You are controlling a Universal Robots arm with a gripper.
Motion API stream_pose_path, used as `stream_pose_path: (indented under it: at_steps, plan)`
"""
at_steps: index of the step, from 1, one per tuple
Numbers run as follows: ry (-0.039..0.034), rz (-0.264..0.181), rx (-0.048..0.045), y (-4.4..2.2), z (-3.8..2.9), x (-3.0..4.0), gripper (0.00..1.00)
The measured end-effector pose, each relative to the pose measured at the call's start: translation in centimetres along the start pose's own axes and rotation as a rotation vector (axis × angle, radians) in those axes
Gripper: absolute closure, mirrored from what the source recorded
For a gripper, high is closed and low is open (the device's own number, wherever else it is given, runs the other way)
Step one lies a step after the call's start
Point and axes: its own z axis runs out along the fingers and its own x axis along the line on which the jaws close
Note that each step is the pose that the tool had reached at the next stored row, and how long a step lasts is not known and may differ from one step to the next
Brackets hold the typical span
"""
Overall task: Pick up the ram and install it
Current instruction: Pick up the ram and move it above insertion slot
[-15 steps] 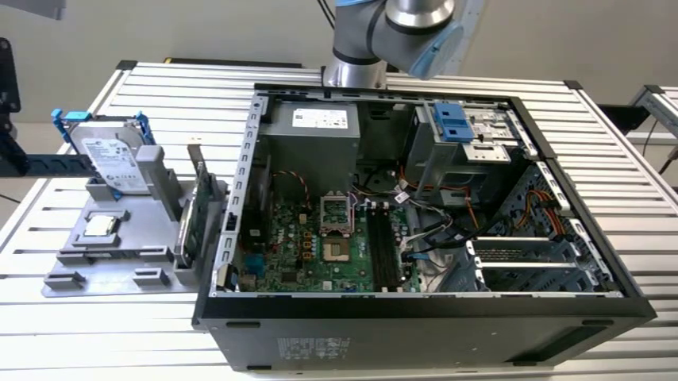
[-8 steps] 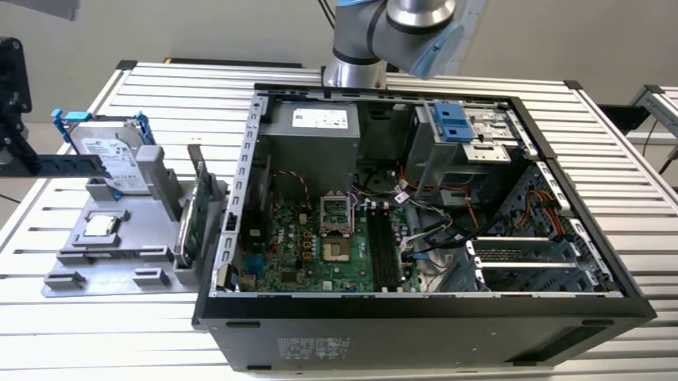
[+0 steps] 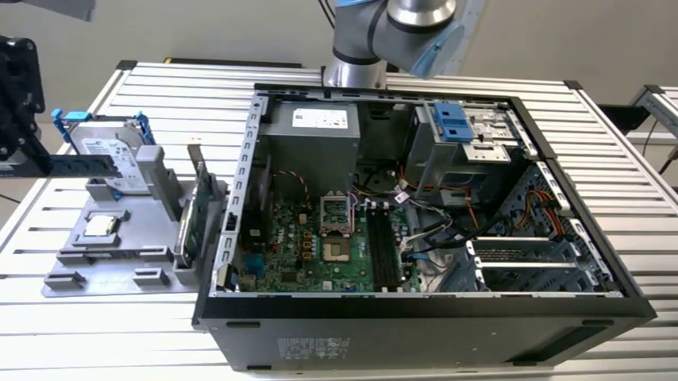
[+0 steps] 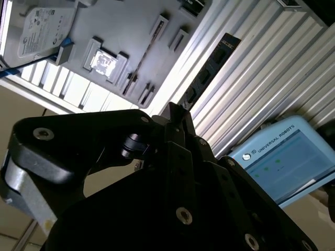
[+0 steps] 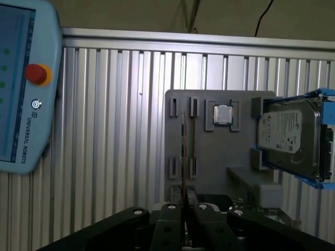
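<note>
Over gray parts tray (image 3: 111, 270), at exterior view's left, gripper (image 5: 184, 208) holds ram (image 3: 82, 164) lifted off tray. Advice for this carry: firm hold, stick straight and not tilted; pass well clear of case wall (image 3: 246, 159); long edge should line up with memory slots (image 3: 383, 246). Jaws nearly closed, clamped on one end of ram; rest of stick juts free, apart from hard drive (image 3: 106, 147).

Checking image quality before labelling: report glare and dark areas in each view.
Exterior view: even light, shadow inside the computer case. Second wrist view: glare whitens the processor; the gripper gripping the ram is near-black. First wrist view: the hard drive is bright, the gripper dark.
</note>
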Motion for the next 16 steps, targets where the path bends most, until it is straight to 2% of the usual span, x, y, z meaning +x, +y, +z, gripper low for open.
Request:
stream_pose_path:
  at_steps: [16]
  plan:
    - [0.0001,0.0,-0.0001,-2.09,-0.06,0.06,1.0]
